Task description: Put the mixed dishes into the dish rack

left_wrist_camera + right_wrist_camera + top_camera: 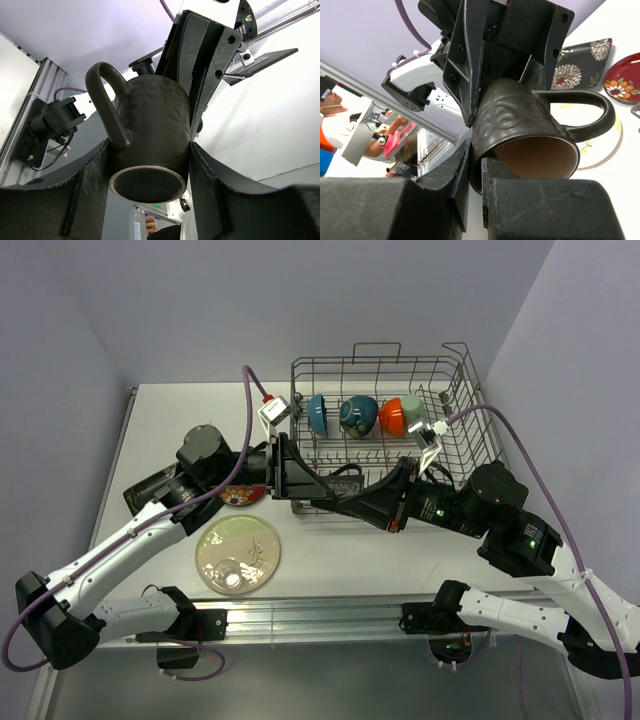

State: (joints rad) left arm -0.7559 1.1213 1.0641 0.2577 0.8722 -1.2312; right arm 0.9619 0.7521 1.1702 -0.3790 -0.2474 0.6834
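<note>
A small black mug (343, 480) hangs in the air just in front of the dish rack (462, 410), held between both grippers. My left gripper (292, 476) has its fingers closed on the mug's body (150, 130), with the handle off to the left. My right gripper (372, 504) pinches the mug's rim wall (520, 130), one finger inside and one outside. In the rack stand a blue-inside bowl (317, 413), a patterned bowl (358, 415), an orange bowl (393, 417) and a pale green cup (411, 405).
On the table left of the rack lie a cream round plate (240, 552) with a clear glass (231, 576) on it, a red saucer (243, 497) and black square plates (148, 490). The right wrist view also shows a black plate (580, 62) and the saucer (622, 77).
</note>
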